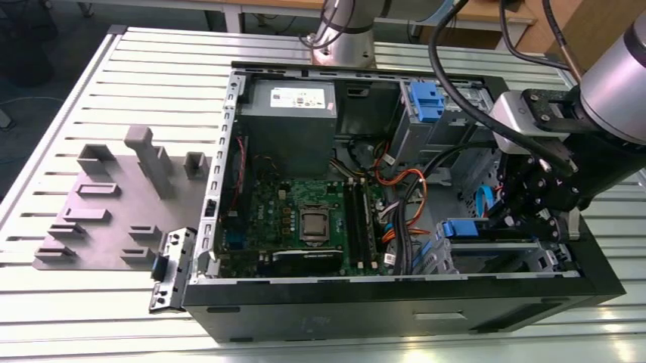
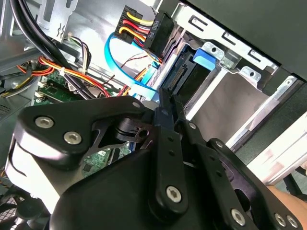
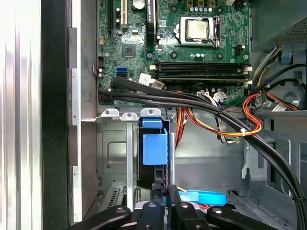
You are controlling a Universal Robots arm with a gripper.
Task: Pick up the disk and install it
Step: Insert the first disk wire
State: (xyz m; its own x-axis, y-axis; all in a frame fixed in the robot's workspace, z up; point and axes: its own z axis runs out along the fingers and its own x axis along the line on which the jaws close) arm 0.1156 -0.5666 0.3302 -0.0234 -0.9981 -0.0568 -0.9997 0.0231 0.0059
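Gripper [image 1: 530, 215] hangs inside the open computer case [image 1: 404, 302], over the drive cage [image 1: 495, 253] at the exterior view's right; its fingers [image 3: 165, 203] are drawn together with nothing between them. Largest in the case is the green motherboard [image 1: 302, 212], then the grey power supply box [image 1: 290, 98] (white sticker on top). In the first wrist view the disk [image 3: 154, 143] stands on edge in a slot of the cage, blue carrier outward, just beside the fingertips. Orange, red and black cables [image 3: 249, 124] cross nearby, and a flat blue cable [image 3: 201, 196] lies close to the gripper.
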